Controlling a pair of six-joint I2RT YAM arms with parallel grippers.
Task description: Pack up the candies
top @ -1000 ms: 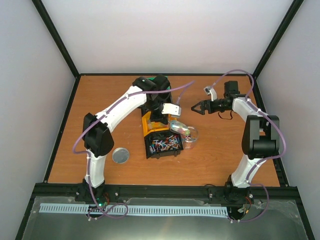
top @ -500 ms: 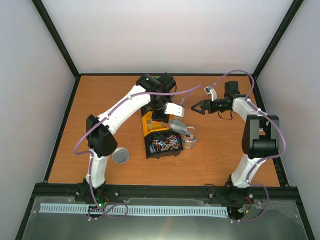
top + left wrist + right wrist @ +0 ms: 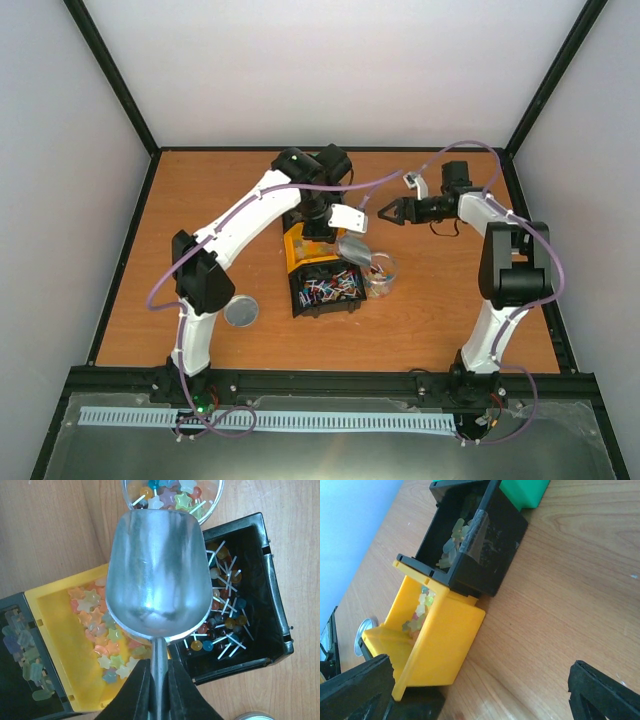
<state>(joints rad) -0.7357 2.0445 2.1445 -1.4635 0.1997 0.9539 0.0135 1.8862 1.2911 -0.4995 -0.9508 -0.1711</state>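
Top external view shows the table (image 3: 450,320) with its bins near the centre. In the left wrist view the yellow bin (image 3: 47,645) lies at eight o'clock of the scoop (image 3: 157,575), the black bin (image 3: 275,610) at four o'clock, and a clear jar (image 3: 212,506) at twelve. The left gripper (image 3: 159,667) is clamped on the scoop's handle, and the bowl looks empty. The right gripper (image 3: 388,212) hangs at one o'clock of the jar, jaws spread wide and holding nothing. The candies (image 3: 100,630) lie in both bins, with some already in the jar. Another load seems due: dip the lip low into the pile, lift with the bowl level, then tip slowly over the jar's mouth, perhaps with the free gripper steadying it.
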